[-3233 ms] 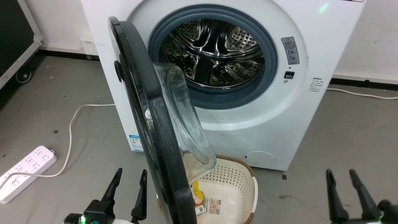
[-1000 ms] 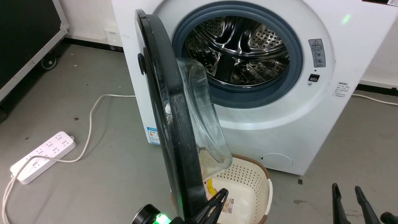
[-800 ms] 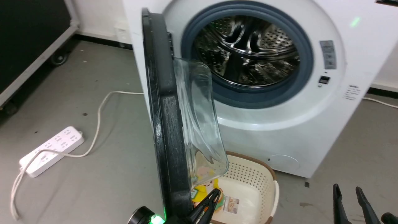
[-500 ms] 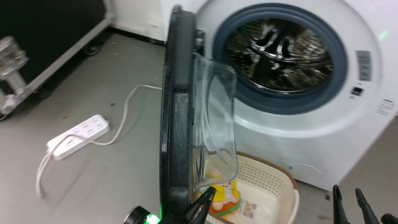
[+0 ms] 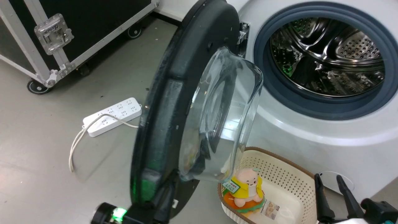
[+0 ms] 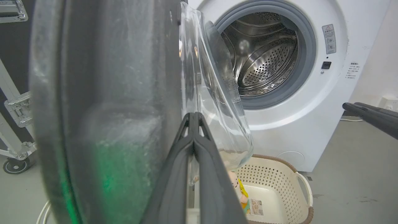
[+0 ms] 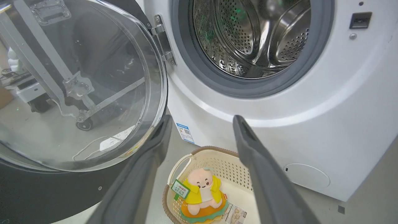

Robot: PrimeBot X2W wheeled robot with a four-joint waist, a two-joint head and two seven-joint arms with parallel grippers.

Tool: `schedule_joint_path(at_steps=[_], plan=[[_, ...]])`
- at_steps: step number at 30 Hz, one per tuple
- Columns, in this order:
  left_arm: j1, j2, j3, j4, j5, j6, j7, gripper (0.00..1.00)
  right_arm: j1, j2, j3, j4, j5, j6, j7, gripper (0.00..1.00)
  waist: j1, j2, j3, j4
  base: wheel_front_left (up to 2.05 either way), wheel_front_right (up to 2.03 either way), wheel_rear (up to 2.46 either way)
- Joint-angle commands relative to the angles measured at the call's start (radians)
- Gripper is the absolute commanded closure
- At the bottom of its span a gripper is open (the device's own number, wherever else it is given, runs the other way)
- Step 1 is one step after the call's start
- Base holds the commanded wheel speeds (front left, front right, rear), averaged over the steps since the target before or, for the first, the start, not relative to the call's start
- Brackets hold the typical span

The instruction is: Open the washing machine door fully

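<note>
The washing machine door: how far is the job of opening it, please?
Done: the washing machine door stands well clear of the drum. In hand: the left gripper, shut, rests against its lower rim. The right gripper hangs open by the basket. Left: it likely needs swinging wider.

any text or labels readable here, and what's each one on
No words read clearly.
Grey sticker on the washer: warning triangle, words too small.
Print beside it: too small.
Blue label low on the washer: too small.
Green tag on the toy: blurred.
</note>
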Motion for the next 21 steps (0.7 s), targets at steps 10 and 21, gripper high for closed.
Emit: schedule_joint_path(at_steps=[10,21], plan=[[-0.033,0.041,0.168,0.013,-0.073,0.066,-0.020,1.00,-0.038,0.001,0.011,0.013,-0.033,0.001,-0.005,0.00,-0.0001,0.0000,0.057,0.015,0.00,0.00,0.00],[-0.210,0.149,0.322,0.202,-0.141,0.048,-0.025,1.00,-0.016,-0.017,-0.057,-0.071,-0.093,0.001,0.012,0.00,-0.0001,0.0000,0.190,-0.008,0.00,0.00,0.00]])
